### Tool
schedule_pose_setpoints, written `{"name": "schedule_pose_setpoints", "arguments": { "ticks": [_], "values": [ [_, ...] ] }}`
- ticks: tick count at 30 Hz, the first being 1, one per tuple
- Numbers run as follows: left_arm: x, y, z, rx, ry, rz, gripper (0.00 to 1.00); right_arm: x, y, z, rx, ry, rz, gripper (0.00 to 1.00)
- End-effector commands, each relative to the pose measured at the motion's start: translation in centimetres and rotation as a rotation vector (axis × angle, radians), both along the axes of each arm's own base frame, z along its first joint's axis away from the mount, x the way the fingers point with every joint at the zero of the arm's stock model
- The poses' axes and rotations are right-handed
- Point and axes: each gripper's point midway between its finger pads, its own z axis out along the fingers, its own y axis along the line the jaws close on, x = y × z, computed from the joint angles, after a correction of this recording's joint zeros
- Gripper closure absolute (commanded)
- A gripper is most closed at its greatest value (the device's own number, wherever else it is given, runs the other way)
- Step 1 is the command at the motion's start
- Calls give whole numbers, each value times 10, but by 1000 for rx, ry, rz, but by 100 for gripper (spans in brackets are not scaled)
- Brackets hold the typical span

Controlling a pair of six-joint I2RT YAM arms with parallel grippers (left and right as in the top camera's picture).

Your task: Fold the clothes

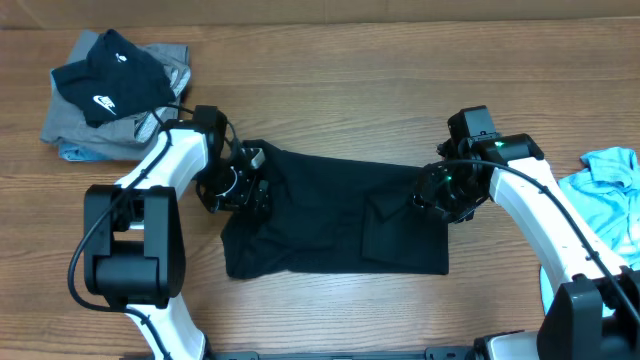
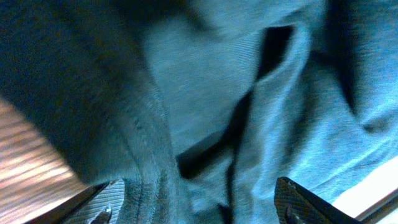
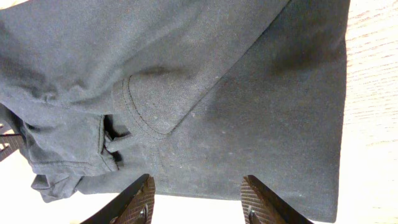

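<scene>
Large plain black cotton T-shirt point(image 1: 340, 215) lies part-folded mid wooden bench point(image 1: 330, 100). Left gripper point(image 2: 199, 205) jaws wide, shirt fabric bunched between them. Right gripper point(image 3: 200, 199) jaws apart over the shirt's right end, not clamped on it.

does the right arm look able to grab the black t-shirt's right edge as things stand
Probably yes: the right gripper is open directly over the black T-shirt near that edge, nothing in between.

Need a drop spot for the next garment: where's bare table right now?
Bare: the far strip of table between the clothes pile and right arm; the near strip below the black T-shirt. Crowded: far-left pile, blue garment at the right edge.
</scene>
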Motion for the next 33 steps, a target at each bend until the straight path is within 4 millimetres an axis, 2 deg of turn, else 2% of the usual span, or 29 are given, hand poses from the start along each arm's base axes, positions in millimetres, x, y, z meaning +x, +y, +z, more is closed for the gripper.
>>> {"name": "schedule_pose_setpoints", "arguments": {
  "ticks": [1,3,5,7,8,9,12,16,18,21,24,27,29,33],
  "values": [
    [-29,-25,-35,-92,106,-110,23,7,3,14,14,-53,8,52],
    [-32,-31,-34,-115,102,-144,26,7,3,14,14,-53,8,52],
    [-34,-33,-34,-111,106,-159,43,7,3,14,14,-53,8,52],
    [-35,-32,-34,-107,112,-161,67,7,3,14,14,-53,8,52],
    [-36,-31,-34,-98,115,-162,87,7,3,14,14,-53,8,52],
    [-37,-30,-34,-94,120,-161,96,7,3,14,14,-53,8,52],
    [-41,-26,-30,-85,150,-149,96,7,3,14,14,-51,8,53],
    [-37,-4,-8,7,183,-102,96,6,0,13,1,-49,5,53],
    [-30,8,13,61,174,-66,96,6,-1,13,-6,-48,4,53],
    [-18,12,49,86,126,-41,96,7,-2,12,-13,-50,3,53],
    [-2,-3,94,87,3,-25,96,7,-2,13,-13,-53,2,53],
    [4,-24,123,81,-80,-22,96,8,-4,12,-21,-53,-6,52],
    [4,-42,134,79,-113,-10,96,10,-11,11,-44,-50,-41,44],
    [-4,-83,139,86,-163,-65,96,16,-42,9,-99,-43,-152,43]
  ]
}}
